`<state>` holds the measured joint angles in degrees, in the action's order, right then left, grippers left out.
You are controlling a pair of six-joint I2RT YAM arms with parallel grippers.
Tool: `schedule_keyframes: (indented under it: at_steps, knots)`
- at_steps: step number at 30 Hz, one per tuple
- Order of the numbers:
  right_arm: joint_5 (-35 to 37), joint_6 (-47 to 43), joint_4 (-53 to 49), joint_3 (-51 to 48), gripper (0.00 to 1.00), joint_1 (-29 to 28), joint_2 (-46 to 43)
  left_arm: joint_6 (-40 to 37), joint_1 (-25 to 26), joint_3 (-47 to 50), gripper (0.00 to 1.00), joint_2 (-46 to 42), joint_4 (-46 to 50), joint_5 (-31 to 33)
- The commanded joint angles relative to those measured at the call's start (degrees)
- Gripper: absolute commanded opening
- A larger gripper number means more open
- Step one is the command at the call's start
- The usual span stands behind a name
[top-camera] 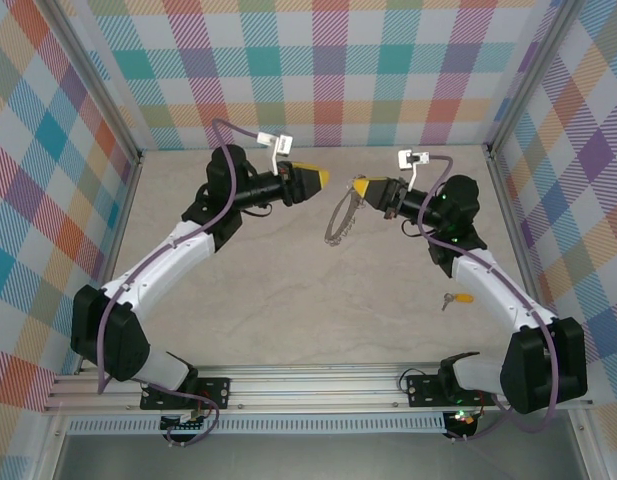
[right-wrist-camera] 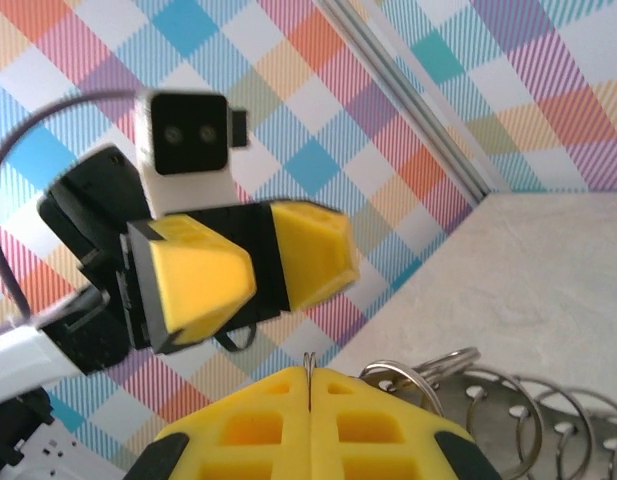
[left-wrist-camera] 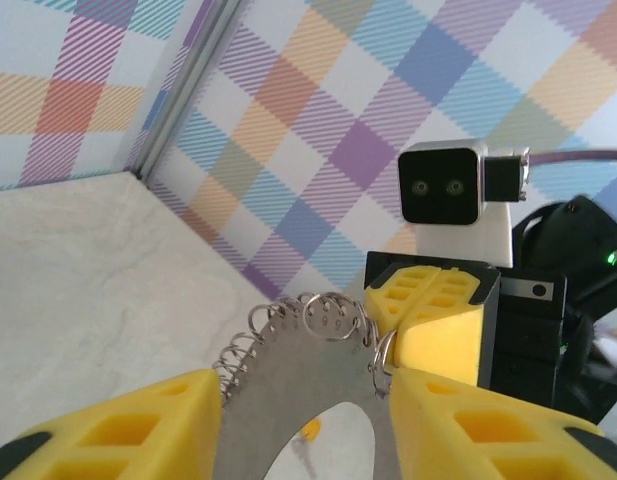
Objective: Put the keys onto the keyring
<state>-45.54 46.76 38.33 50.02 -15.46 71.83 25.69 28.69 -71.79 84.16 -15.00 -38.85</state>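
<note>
Spanning the space between the plaid walls (top-camera: 318, 70): a pale stone-look table (top-camera: 288, 300). The left gripper (top-camera: 320, 179) is raised above it with its yellow fingers parted and nothing held. It faces the right gripper (top-camera: 360, 188), near but apart. The right gripper is clenched on the rim of the keyring (top-camera: 340, 218), with a thin edge of metal pinched in the seam of its fingers. The keyring hangs from those fingers, between the two grippers, with wire loops along its rim. The key (top-camera: 458, 298), yellow-headed, lies on the table beside the right arm (top-camera: 493, 280), well apart from the keyring.

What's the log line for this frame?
left gripper open, facing keyring | right gripper shut on keyring, raised | key on table
</note>
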Motion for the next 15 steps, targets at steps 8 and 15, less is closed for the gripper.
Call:
schedule_keyframes:
  at_steps: [8,15]
  knots:
    - [4.5,8.8,20.7,0.6,0.0,-2.3,4.6,11.6,2.1,2.4,0.36,2.5,-18.0,-1.2]
    - [6.5,10.7,24.6,0.7,0.0,-3.2,7.1,12.4,3.7,2.6,0.37,3.2,-21.0,-0.7]
